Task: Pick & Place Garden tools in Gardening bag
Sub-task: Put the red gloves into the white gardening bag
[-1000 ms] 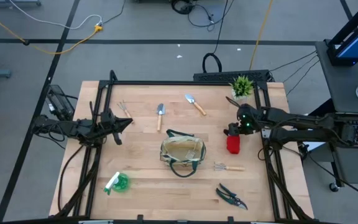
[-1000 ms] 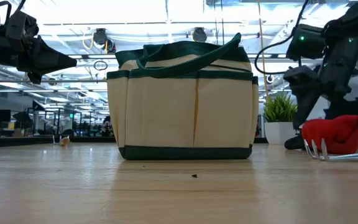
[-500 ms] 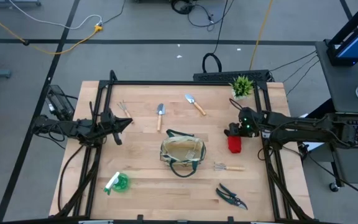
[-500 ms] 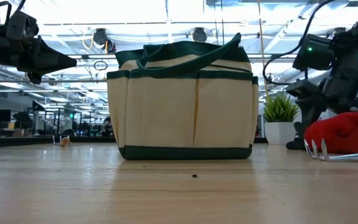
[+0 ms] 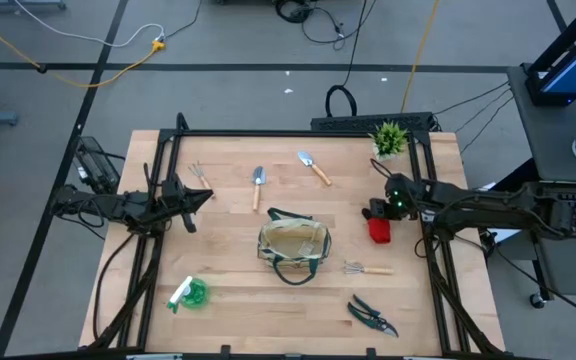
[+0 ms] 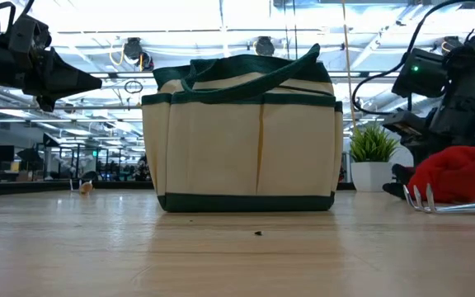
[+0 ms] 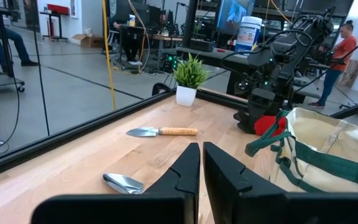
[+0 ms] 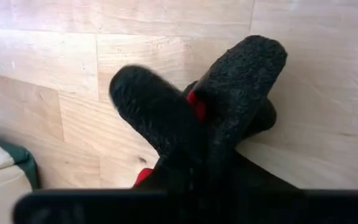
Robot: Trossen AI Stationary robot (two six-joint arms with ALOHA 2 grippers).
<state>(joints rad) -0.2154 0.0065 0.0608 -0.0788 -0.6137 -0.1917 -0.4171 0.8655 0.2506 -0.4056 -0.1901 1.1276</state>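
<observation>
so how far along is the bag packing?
Nothing looks packed yet: the bag shows no tools inside from above. In hand: the right gripper has closed on the red-and-black glove, which lies on the table. Left: two trowels, fork, rake, shears and the green-and-white item. The left gripper waits shut at its side.
</observation>
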